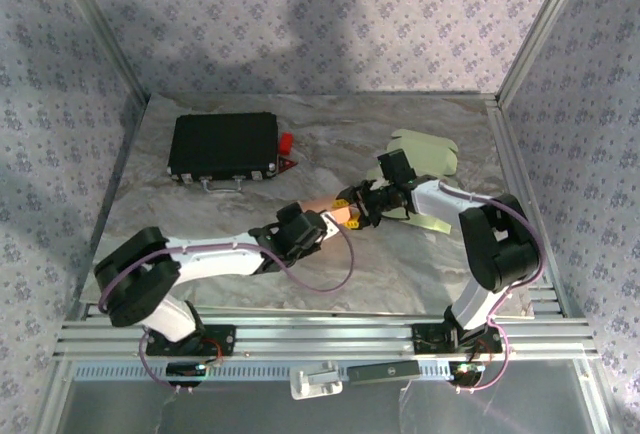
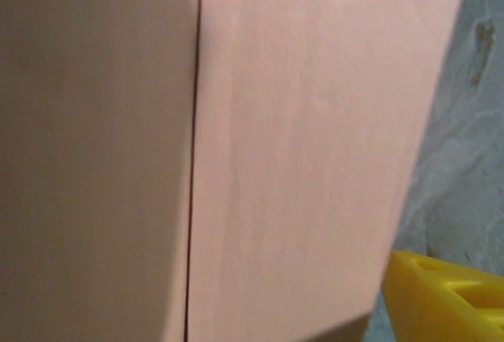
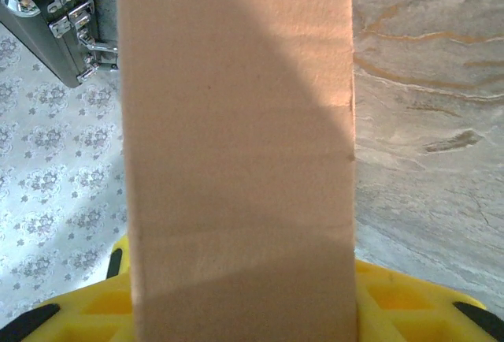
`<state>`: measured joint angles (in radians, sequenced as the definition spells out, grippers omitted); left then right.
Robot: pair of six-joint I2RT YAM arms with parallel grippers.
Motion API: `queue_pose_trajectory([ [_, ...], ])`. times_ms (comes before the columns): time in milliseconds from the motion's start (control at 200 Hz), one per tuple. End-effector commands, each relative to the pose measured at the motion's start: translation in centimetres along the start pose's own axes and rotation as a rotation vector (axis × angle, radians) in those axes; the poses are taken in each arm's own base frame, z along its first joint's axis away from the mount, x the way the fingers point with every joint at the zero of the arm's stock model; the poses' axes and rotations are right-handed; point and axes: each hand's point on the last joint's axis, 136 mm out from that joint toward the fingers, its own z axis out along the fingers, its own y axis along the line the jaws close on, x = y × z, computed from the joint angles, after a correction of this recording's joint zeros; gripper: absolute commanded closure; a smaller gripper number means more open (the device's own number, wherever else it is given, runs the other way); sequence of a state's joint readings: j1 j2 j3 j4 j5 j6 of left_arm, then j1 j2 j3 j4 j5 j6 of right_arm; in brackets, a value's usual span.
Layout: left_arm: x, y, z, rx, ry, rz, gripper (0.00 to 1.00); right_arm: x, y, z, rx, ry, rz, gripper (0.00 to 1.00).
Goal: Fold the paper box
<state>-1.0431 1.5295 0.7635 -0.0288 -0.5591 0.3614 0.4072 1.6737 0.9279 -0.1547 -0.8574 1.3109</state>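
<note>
My right gripper [image 1: 360,204] is clamped on the peach paper box [image 1: 342,214] in the middle of the worktop [image 1: 400,269], and the box's long panel runs leftward to my left gripper [image 1: 318,224], which is right against it, open, closing or not I cannot tell.

Black hard case [image 1: 222,147] flat at far left of marbled grey-beige table [image 1: 400,274], long side toward the near edge, metal handle [image 1: 225,185] on that side. Chrome latches [image 3: 75,23] sharp in the right wrist view, at the case's corner. Small red object [image 1: 286,144] just beside the case's right end, too small to identify. Pale greenish flat sheets [image 1: 425,149] with rounded lobes at far right of table, well apart from the case. Grey floral wallpaper [image 1: 300,24] on back and side walls. Aluminium rails [image 1: 320,332] across the near edge.
</note>
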Motion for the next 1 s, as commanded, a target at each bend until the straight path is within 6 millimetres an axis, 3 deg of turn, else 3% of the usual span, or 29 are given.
queue_pose_trajectory([
  [0,-1.5,0.7,0.5,-0.044,-0.014,0.024,0.28,0.7,-1.9,-0.3,0.047,0.021,0.062,0.53],
  [165,-1.8,0.0,0.6,0.001,0.000,0.022,0.52,0.6,-2.4,-0.5,0.043,0.024,0.082,0.52],
  [435,-2.0,-1.4,-1.0,0.130,-0.004,0.036,0.60,0.4,-1.7,-2.2,0.016,-0.010,0.065,0.37],
  [600,-1.3,-3.4,-2.5,0.300,0.059,0.067,0.61,0.1,-0.4,-6.0,0.010,-0.118,-0.037,0.29],
  [720,-0.5,-4.1,-4.1,0.413,0.134,0.069,0.62,0.3,1.3,-10.4,-0.027,-0.249,-0.167,0.28],
  [850,0.7,-4.7,-5.8,0.520,0.206,0.079,0.62,0.1,1.7,-14.9,0.018,-0.433,-0.320,0.30],
  [994,2.2,-4.9,-6.7,0.605,0.315,0.103,0.64,0.5,0.7,-16.7,0.090,-0.580,-0.467,0.36],
])
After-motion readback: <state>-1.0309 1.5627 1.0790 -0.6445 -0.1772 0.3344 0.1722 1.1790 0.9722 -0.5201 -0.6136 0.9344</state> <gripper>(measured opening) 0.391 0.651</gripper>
